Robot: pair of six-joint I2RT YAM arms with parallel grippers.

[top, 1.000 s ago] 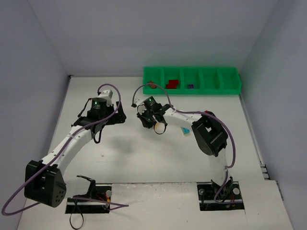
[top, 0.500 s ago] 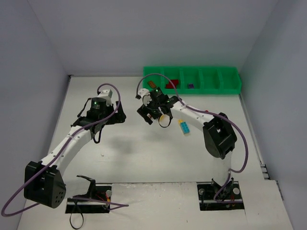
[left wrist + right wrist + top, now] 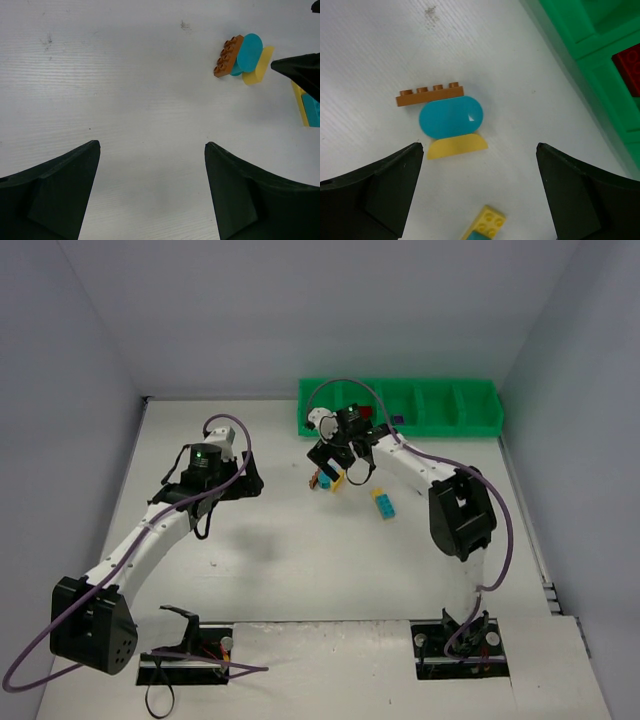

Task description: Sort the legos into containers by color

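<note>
Risk: colours get binned together if the stuck brown, teal and yellow plastic lego clump (image 3: 451, 117) is grabbed whole | clump is parked on the white table (image 3: 365, 45) just beside the green plastic compartment tray (image 3: 555, 25) | right gripper (image 3: 479, 149) is spread wide above it, left gripper (image 3: 151, 145) is spread too, nothing held

Top camera overlooks the whole white desk (image 3: 280, 570) from behind. Close wrist cameras face down past left hand (image 3: 151, 145) and right hand (image 3: 480, 145), sharing the brown-blue-yellow plastic brick stack (image 3: 445, 117) ahead.

No readable text, label, brand, number or sign on anything in any view.
</note>
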